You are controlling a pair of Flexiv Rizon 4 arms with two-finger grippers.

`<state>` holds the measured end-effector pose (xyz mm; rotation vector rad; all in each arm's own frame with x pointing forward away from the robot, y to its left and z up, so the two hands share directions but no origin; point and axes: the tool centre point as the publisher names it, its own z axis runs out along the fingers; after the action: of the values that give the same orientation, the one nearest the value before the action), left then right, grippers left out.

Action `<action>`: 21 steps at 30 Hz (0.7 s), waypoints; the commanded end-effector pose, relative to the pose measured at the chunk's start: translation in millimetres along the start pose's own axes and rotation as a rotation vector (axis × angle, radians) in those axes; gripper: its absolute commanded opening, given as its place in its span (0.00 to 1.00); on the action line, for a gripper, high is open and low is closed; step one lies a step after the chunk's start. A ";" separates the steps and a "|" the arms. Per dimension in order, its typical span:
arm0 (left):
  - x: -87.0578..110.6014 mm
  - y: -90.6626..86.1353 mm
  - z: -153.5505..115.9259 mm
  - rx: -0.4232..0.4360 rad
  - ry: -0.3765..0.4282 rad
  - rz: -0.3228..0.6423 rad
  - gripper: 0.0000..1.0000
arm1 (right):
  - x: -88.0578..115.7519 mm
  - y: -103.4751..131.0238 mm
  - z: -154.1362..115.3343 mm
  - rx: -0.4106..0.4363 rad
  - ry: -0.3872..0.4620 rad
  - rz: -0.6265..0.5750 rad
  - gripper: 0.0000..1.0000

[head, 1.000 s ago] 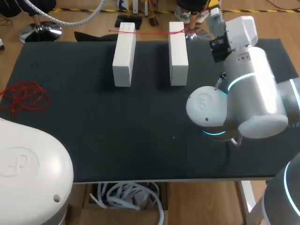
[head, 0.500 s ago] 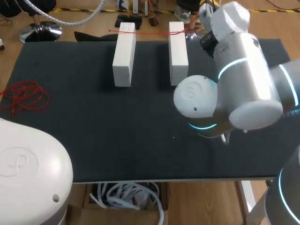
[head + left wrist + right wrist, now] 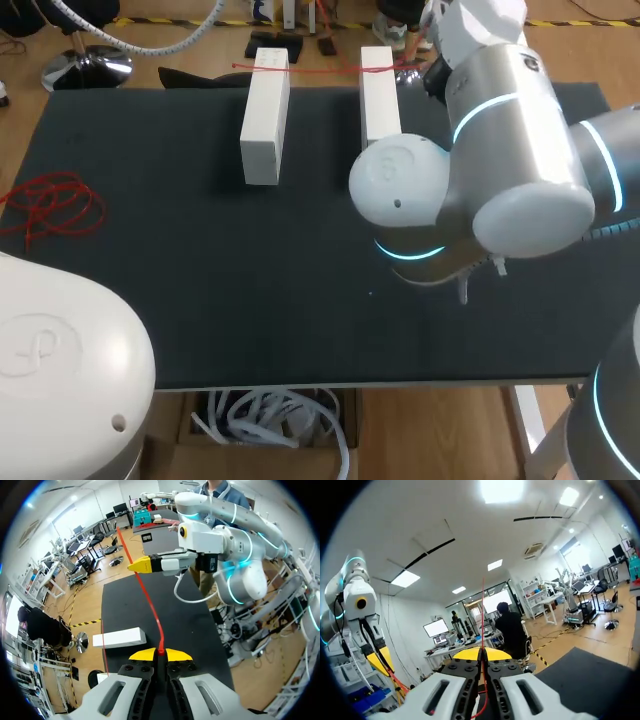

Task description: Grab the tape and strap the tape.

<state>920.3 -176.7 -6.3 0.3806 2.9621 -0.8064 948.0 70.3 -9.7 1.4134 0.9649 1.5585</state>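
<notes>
Though thin, red tape (image 3: 150,602) within left end effector (image 3: 160,654) and right end effector (image 3: 482,653).

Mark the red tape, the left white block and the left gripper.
red tape (image 3: 160,637): left wrist view, the stretch just ahead of the gripper.
left white block (image 3: 264,115): head view, middle of its top face.
left gripper (image 3: 160,654): left wrist view, midway between its yellow tips, shut on the tape.
</notes>
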 end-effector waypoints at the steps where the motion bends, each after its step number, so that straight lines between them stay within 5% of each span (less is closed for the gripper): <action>1: 0.1 -0.5 -0.6 -0.004 0.001 -0.001 0.00 | 10.4 8.8 -2.6 0.043 0.044 -0.242 0.00; 6: 0.1 -0.5 -0.6 -0.004 0.001 -0.001 0.00 | 9.9 23.0 -4.6 0.059 0.106 -0.559 0.00; 10: 0.1 -0.5 -0.6 -0.004 0.001 -0.001 0.00 | 7.7 37.3 -5.6 0.052 0.075 -0.721 0.00; 21: 0.1 -0.5 -0.6 -0.004 0.001 -0.001 0.00 | 5.6 41.0 -5.2 0.037 0.060 -0.739 0.00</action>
<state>920.4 -176.9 -6.3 0.3804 2.9623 -0.8060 941.1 56.6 24.2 0.8753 1.3369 1.0636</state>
